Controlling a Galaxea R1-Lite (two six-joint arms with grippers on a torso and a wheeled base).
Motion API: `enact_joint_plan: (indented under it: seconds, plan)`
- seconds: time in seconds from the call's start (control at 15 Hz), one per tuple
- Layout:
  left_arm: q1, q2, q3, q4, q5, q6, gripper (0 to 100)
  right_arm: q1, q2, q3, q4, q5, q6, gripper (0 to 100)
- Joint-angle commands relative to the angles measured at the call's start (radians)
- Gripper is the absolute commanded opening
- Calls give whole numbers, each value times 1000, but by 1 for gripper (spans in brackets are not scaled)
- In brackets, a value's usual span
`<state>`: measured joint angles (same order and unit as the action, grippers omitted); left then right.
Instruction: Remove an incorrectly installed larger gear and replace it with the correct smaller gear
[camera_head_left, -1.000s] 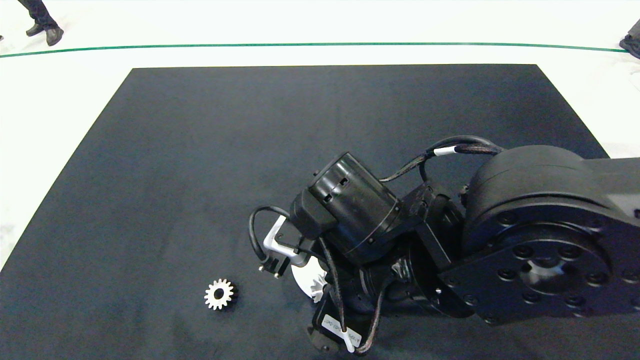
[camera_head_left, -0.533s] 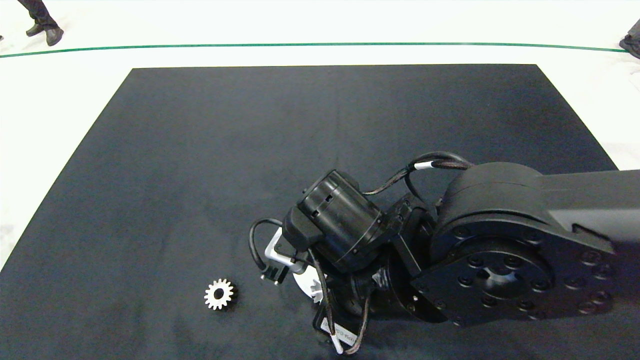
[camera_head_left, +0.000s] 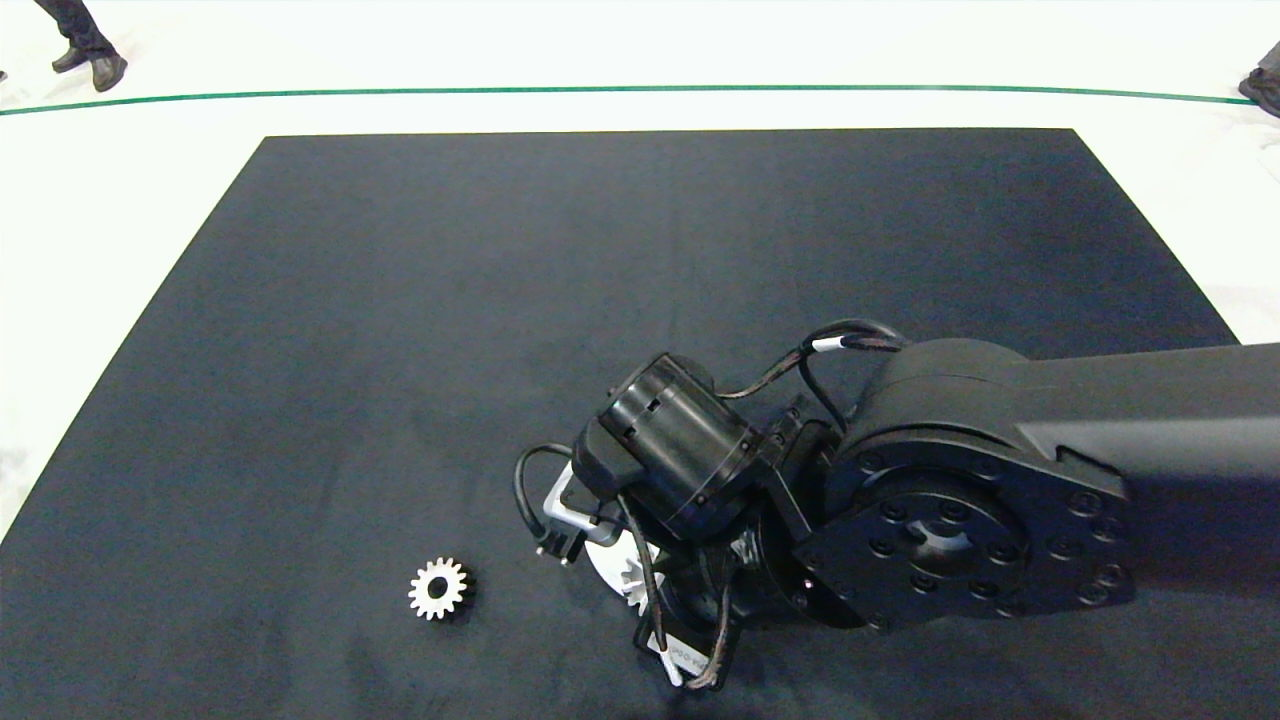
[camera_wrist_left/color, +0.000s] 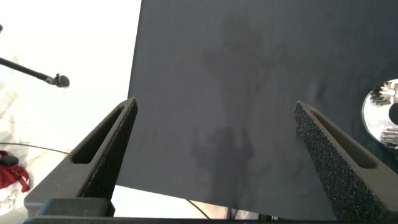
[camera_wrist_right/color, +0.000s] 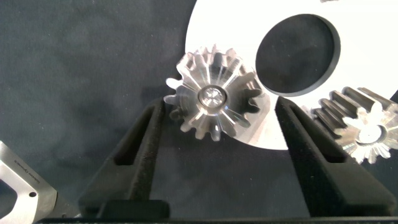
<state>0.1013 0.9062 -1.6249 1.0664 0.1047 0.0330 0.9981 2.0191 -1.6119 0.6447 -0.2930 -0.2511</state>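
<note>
Between my right end effector's (camera_wrist_right/color: 214, 134) two grey fingers, which stand wide apart and touch nothing, sits the larger gear (camera_wrist_right/color: 213, 94), its long pointed teeth fanning out like a starburst around a small centre fastener. It rests on the edge of a white round plate (camera_wrist_right/color: 367, 87) that also carries a big dark hole (camera_wrist_right/color: 298, 55) and, just beside that, a grey ridged gear (camera_wrist_right/color: 360, 127). I judge the task barely begun: the wrong gear looks seated on its mount, not yet gripped and not yet lifted, so the removal and the whole swap remain to be done. From above, my right arm (camera_head_left: 960, 520) covers nearly all of the plate, with only a sliver of white showing under the wrist. The smaller gear (camera_head_left: 438, 588) lies flat on the black bench (camera_head_left: 500, 300), well apart from the plate toward my left side, untouched and free to be picked up later. The starburst gear lies near my fingertips, roughly centred in the gap though a little nearer one finger, so I judge that closing, perhaps after a slight advance, is what comes first. My left end effector (camera_wrist_left/color: 217, 149) hangs idle over bare bench near its edge, fingers spread and holding nothing, with the plate's rim just showing at one side
</note>
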Motion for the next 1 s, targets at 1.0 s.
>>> enact_joint_plan:
  seconds: [1.0]
  plan:
    - [-6, -18, 0, 6, 1, 7, 100, 27, -14, 58, -73, 0, 1, 37]
